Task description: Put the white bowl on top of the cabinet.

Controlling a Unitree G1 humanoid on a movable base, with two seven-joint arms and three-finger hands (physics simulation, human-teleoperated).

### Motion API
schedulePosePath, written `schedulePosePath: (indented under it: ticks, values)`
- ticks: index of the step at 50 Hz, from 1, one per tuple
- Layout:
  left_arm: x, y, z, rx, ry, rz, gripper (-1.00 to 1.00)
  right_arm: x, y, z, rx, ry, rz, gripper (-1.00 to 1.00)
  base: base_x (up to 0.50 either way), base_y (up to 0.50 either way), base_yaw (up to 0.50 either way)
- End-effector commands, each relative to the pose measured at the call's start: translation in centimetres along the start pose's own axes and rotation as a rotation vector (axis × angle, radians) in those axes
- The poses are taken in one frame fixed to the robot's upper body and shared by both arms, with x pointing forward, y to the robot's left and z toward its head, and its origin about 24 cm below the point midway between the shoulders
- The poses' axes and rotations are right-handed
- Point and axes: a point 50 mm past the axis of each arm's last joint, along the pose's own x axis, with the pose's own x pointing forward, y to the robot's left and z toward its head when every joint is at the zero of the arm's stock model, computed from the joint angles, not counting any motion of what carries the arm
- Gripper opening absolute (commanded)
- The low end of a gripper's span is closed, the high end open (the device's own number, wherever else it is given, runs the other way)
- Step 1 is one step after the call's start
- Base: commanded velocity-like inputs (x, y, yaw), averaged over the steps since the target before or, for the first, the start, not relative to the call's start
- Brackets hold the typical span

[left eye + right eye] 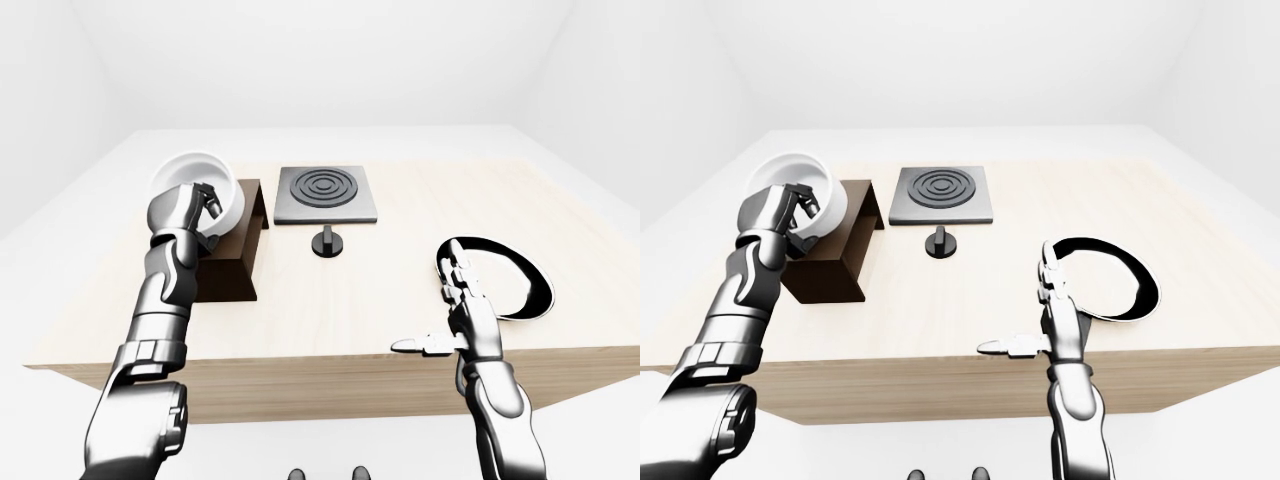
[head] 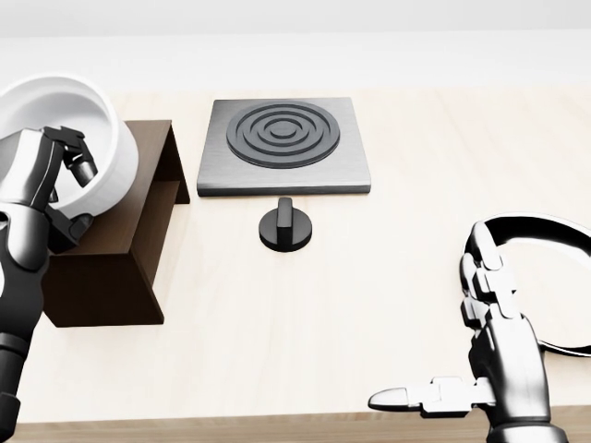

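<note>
- White bowl: smooth, with a soft ceramic-like sheen, no pattern.
- Cabinet: dark brown wood look, matt.
- Table: pale wood with faint grain, matt.
- Hotplate: brushed grey metal slab, darker ringed disc on it, dull.
- Knob: black, matt, plastic-like.
- Ring: glossy black with bright reflections.
- Left hand and right hand: polished dark metal, shiny highlights.

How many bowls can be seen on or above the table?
1. The white bowl is at the left of the head view, tilted, held at its rim by the left hand over the cabinet. No other bowl shows.
</note>
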Motion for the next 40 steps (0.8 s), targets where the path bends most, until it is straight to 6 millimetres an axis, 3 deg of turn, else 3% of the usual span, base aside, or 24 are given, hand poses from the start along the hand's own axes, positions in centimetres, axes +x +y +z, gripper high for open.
schedulePosePath:
  ticks: [1, 22, 23, 24, 40]
  values:
    - [0.41, 0.83, -0.12, 0.029, 0.009, 0.078, -1.0, -0.06, 0.05, -0.01, -0.002, -0.002, 0.003, 1.0, 0.0, 0.0, 0.0]
    - [0.53, 0.56, -0.44, 0.013, 0.028, 0.075, -1.0, -0.13, 0.3, -0.12, -0.007, -0.002, 0.013, 1.0, 0.0, 0.0, 0.0]
    - [0.55, 0.58, -0.44, 0.012, 0.028, 0.077, -0.74, -0.11, 0.31, -0.15, -0.007, -0.001, 0.013, 1.0, 0.0, 0.0, 0.0]
    - [0.52, 0.49, -0.52, 0.015, 0.03, 0.078, 1.0, -0.11, 0.32, -0.16, -0.008, 0.0, 0.014, 1.0, 0.0, 0.0, 0.0]
    - [0.44, 0.77, -0.05, 0.029, 0.006, 0.08, 1.0, -0.17, 0.46, -0.19, -0.008, 0.001, 0.021, 1.0, 0.0, 0.0, 0.0]
